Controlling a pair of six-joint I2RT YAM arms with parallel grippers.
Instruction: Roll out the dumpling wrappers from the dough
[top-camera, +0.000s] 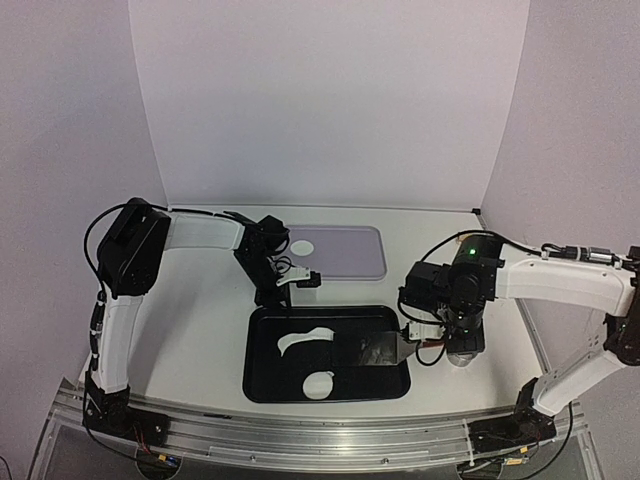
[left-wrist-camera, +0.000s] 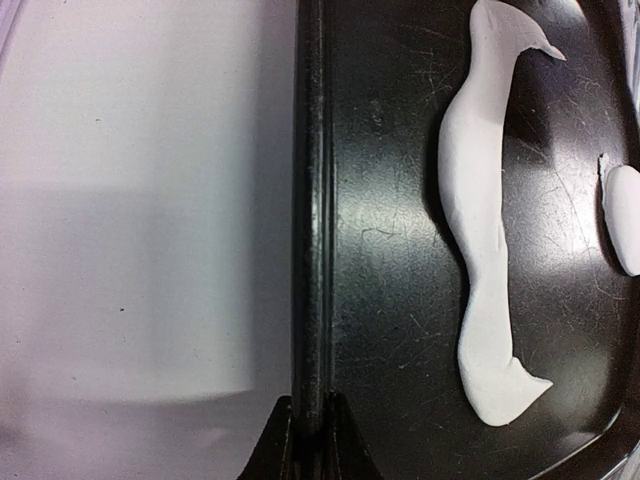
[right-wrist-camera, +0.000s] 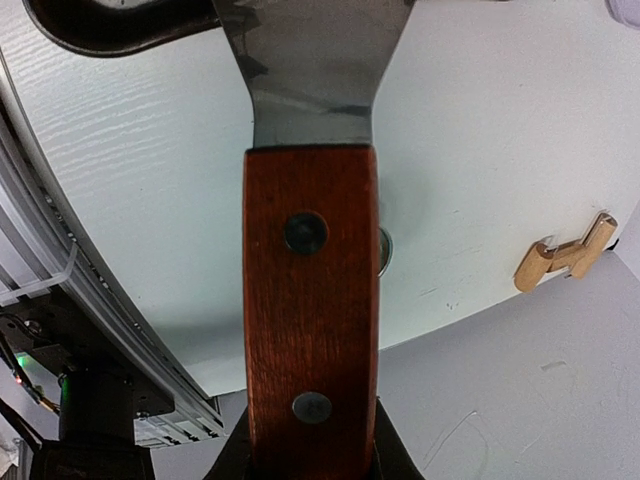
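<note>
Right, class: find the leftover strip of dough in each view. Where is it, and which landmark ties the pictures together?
Top external: the dough lies in the left half of the black tray.
Left wrist: long white strip right of centre, on the tray floor.
Right wrist: not in view.
Shared landmark: the tray, its rim vertical in left wrist, a dark corner top left in right wrist.

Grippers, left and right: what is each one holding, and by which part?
The right gripper holds a scraper by its wooden handle. The left gripper pinches the black tray by its rim.
</note>
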